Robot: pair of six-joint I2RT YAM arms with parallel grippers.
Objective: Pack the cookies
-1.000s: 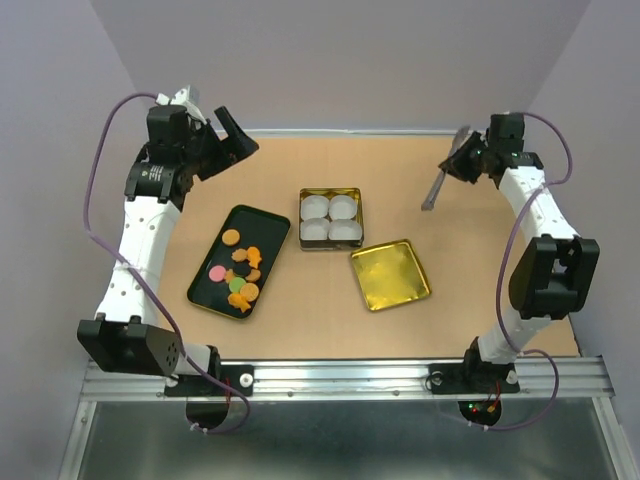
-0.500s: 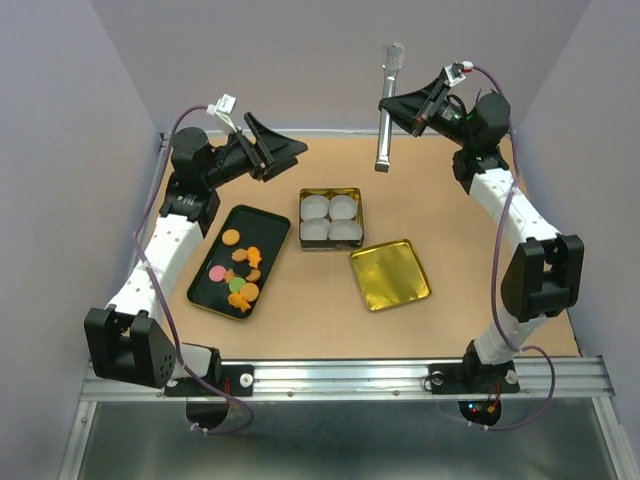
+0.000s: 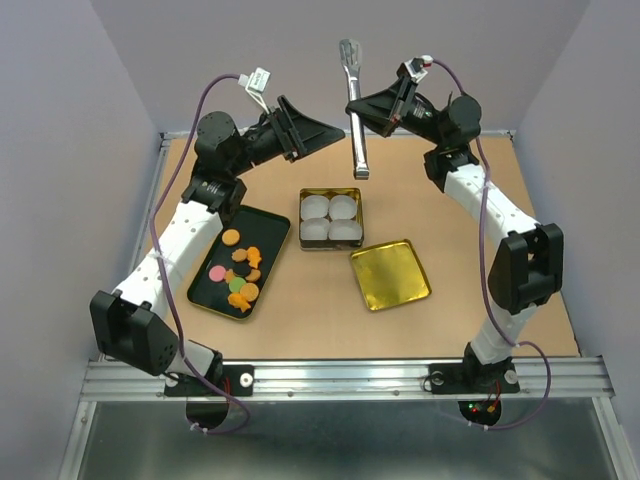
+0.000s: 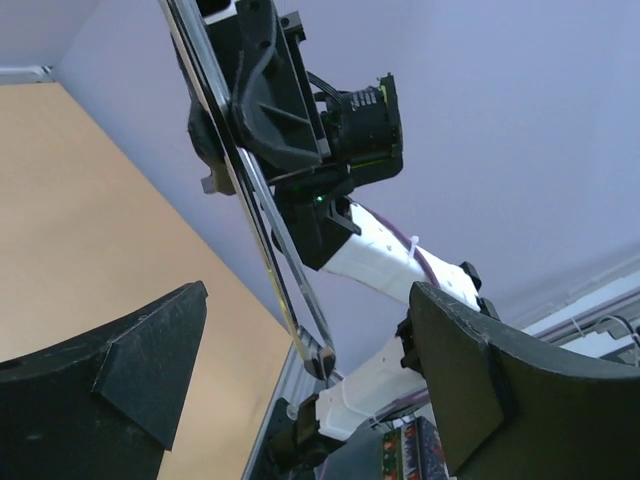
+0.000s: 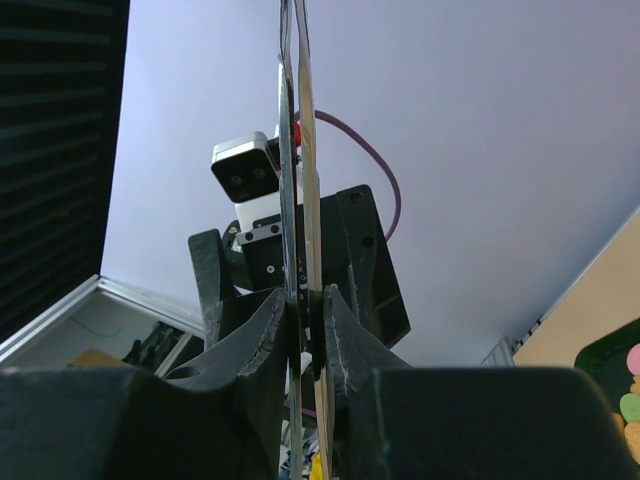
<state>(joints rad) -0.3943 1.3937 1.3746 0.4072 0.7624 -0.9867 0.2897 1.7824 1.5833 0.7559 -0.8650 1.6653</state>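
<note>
Metal tongs sit pinched in the right tool; the left tool is spread, empty.

The cookies are mostly orange, with one pink and one green. They sit on a dark green tray. The counter is light brown. The square lid is shiny gold. The paper cups are white. The tongs are silver. The left arm and right arm are white with black joints. The left claw and right claw are black. The wires are purple.
</note>
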